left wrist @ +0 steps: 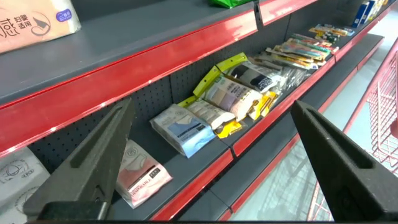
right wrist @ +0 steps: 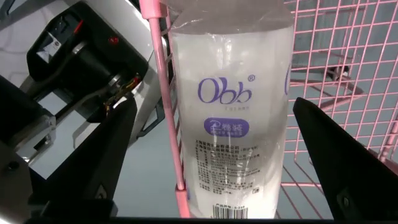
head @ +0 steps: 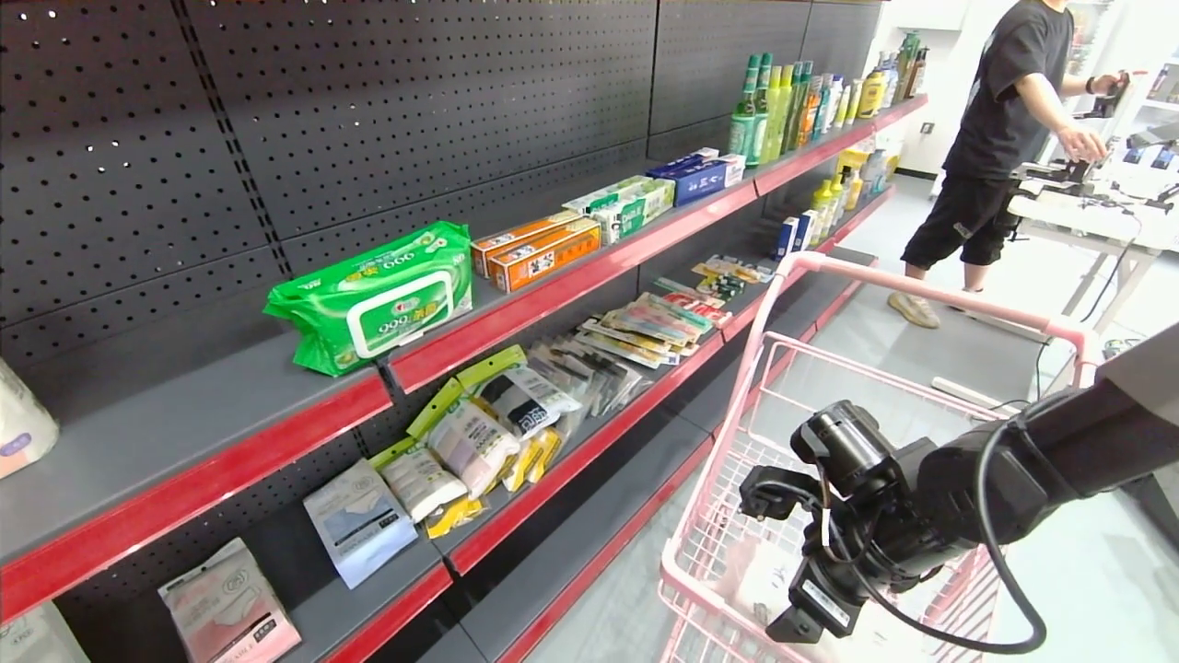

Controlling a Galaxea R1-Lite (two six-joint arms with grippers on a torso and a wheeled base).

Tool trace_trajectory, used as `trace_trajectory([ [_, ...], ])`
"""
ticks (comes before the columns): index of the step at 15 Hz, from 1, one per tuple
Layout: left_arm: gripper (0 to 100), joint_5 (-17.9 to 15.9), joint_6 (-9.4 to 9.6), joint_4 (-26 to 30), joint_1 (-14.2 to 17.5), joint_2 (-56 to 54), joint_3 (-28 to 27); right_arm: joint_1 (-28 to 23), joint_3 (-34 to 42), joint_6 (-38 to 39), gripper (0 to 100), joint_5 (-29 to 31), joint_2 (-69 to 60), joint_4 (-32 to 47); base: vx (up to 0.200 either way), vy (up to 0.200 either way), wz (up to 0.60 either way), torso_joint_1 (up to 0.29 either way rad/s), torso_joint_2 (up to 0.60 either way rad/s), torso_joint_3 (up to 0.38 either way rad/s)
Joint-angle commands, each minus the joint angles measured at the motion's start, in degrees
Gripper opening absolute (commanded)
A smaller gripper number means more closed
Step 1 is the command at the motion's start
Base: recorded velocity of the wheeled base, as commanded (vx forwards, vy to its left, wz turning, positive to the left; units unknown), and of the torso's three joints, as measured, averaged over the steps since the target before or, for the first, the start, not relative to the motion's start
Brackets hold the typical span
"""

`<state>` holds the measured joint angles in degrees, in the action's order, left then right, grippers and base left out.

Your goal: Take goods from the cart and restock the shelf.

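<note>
Cut off at both ends by the picture edges: a white plastic-wrapped cylindrical pack [right wrist: 230,112], one side crossed by a bar of the pink wire cart [head: 921,295]. Contact between the pack and the right claw [right wrist: 212,102] cannot be judged. The cart's lower part is clipped by the bottom edge and its near corner is in view left of the right arm. On the grey red-edged upper shelf [head: 184,433], a white tissue pack [head: 17,419] is mostly cut off. Below it, a pink-and-white flat packet [head: 230,612] is clipped at its lower end. The far-end bottles [head: 792,101] are too small to be identified.
</note>
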<state>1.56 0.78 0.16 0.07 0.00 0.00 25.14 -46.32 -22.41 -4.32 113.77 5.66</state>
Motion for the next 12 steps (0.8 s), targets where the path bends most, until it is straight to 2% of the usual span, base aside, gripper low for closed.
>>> trace_trajectory([
  [1,100,0.0,0.01,0.0,0.0,0.0,0.0,0.0,-0.2,0.0,100,-0.1,2.3,-0.2,0.000,0.000,0.00,0.000,0.00,0.000],
  [12,100,0.0,0.01,0.0,0.0,0.0,0.0,-4.1,-3.1,-1.0,100,-0.3,7.1,-2.1,0.000,0.000,0.00,0.000,0.00,0.000],
])
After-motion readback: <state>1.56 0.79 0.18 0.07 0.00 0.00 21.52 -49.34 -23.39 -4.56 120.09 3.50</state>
